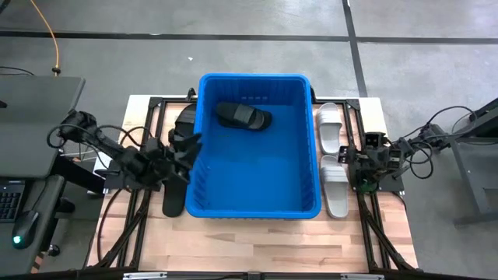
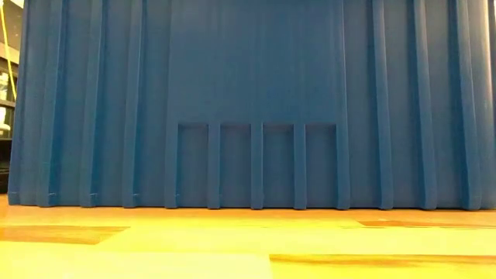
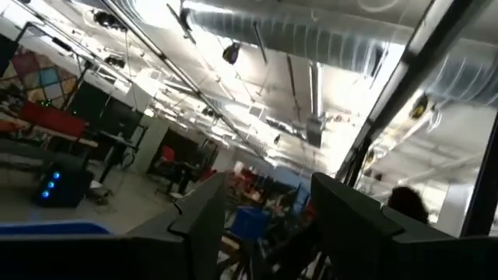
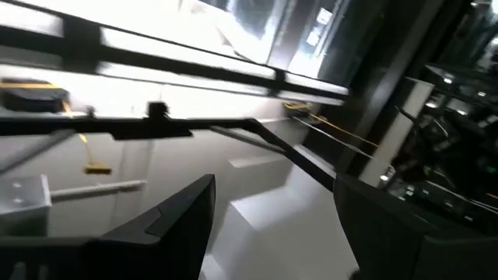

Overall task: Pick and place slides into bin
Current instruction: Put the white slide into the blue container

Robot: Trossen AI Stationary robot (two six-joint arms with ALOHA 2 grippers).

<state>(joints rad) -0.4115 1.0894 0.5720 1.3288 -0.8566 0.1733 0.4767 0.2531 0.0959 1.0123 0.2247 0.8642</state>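
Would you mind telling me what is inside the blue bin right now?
In the high view, one black slide lies inside the bin, near its far wall; the remaining floor shows bare blue. The low view meets only the bin's outer wall, so it shows nothing inside.

- The bin (image 2: 256,101) fills my low view, its walls cut off at the top; almost everything behind it is hidden.
- A black slide (image 1: 174,198) left of the bin lies partly under my left gripper (image 1: 187,148).
- My right wrist view is blurred.

Blue bin (image 1: 257,187) — black slide
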